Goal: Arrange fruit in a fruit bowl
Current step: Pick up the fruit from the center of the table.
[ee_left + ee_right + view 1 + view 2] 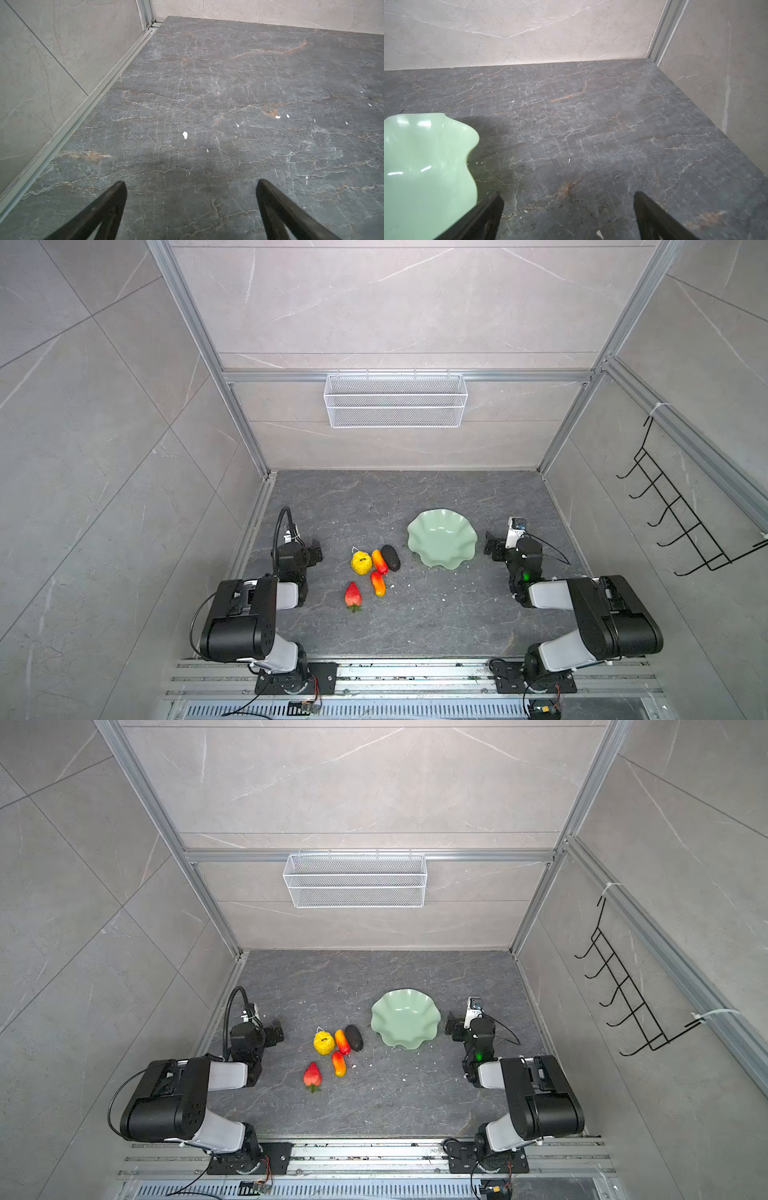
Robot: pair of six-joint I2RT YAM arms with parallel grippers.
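Task things: all five lie on the dark table (415,614), and none is in the bowl (417,526).
Group: the yellow fruit (361,563), the far long fruit (379,561) and the dark fruit (390,558) lie close side by side. The near long fruit (378,584) is at 6 o'clock from them and the strawberry (353,595) at 7 o'clock.
Long axes: both long fruits and the dark one run about from 11 to 5 o'clock. The strawberry's tip points to 12.
Bowl: empty, at 2 o'clock from the group and near it.
Left gripper (314,549): it is the nearer one, and the group lies at about 3 o'clock from it. The wrist view shows its fingers (116,199) spread wide over bare table, holding nothing.
Right gripper (490,546): it is just beside the bowl at the bowl's 3 o'clock, with the bowl between it and the group. Its fingers (492,207) are wide apart and empty.
Judgement: the left arm should pick first, across the short width of a fruit.
Writing: I can read none.
Wire basket (395,402): it hangs on the back wall at 12 o'clock and looks empty.
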